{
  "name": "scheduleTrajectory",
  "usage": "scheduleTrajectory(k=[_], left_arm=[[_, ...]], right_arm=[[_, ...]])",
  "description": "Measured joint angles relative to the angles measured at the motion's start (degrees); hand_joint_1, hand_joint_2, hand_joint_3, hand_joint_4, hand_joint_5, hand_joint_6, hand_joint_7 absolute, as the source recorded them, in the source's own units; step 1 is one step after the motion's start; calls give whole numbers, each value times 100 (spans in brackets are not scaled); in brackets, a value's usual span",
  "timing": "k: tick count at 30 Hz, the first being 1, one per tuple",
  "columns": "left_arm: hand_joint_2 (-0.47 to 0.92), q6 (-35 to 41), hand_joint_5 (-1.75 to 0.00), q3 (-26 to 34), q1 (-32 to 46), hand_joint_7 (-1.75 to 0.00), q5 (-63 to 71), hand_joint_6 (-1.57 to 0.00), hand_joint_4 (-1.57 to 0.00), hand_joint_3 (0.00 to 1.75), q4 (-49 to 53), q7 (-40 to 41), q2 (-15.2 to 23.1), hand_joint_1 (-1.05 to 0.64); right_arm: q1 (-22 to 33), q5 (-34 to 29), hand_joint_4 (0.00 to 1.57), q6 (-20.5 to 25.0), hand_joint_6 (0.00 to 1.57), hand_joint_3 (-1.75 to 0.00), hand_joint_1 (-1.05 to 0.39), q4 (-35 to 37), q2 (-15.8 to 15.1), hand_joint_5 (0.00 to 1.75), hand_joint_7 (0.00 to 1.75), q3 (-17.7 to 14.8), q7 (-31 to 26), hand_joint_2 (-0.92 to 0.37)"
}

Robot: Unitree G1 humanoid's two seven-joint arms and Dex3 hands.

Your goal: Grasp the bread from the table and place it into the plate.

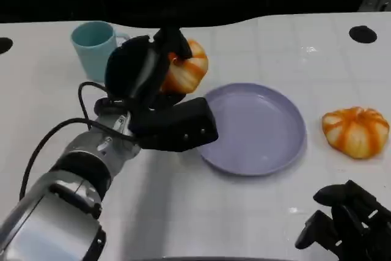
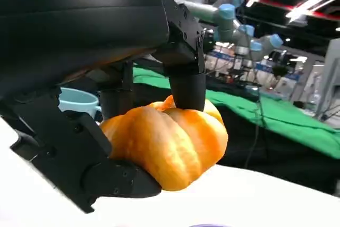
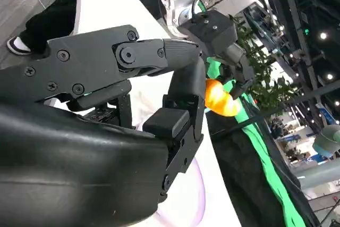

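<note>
An orange, ridged bread [image 1: 188,69] is left of the lilac plate [image 1: 287,151], gripped by my left hand [image 1: 146,87]. In the left wrist view one black finger [image 2: 186,86] presses on top of the bread [image 2: 170,142] and another wraps under its near side. The bread's underside is clear of the white tabletop; it is lifted. A second bread [image 1: 355,131] lies on the table right of the plate. My right hand [image 1: 348,221] rests at the near right edge, fingers loosely apart and holding nothing.
A teal cup [image 1: 93,47] stands just behind and left of my left hand, close to the held bread, and appears in the left wrist view too [image 2: 77,102]. A black round mark [image 1: 363,33] sits at the far right of the table.
</note>
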Motion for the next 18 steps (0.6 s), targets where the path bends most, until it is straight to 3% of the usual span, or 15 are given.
scheduleTrajectory(k=[3, 6, 7, 9, 12, 18], left_arm=[[47, -195, -175, -58, -70, -131, -4, -82, -94, 101, -15, -81, -25, -12], [48, -542, -175, -145, -173, -124, -8, -84, -92, 101, -24, -563, -68, -11], [46, -590, -175, -153, -211, -153, -8, -81, -94, 108, -24, -664, -90, -10], [46, -719, -175, -144, -321, -170, -66, -79, -95, 114, -22, -1169, -114, -11], [45, -842, -175, -138, -497, -174, -109, -79, -95, 115, -20, -1877, -198, -12], [51, -822, -175, -159, -564, -175, -156, -76, -93, 108, -5, -2398, -363, -13]], right_arm=[[4, 1, 58, 0, 66, -24, -54, 0, 0, 152, 100, -1, -3, -92], [2, 1, 58, 0, 66, -24, -54, 0, 2, 151, 100, 1, -11, -92], [2, 1, 58, 0, 65, -25, -54, 0, 4, 151, 100, 2, -14, -92], [7, 2, 58, 1, 65, -25, -54, 0, 5, 151, 100, 3, -25, -92], [10, 2, 58, 4, 64, -24, -53, -1, 5, 151, 101, 10, -51, -92], [33, 2, 57, 4, 64, -23, -53, -2, 12, 151, 101, 28, -81, -92]])
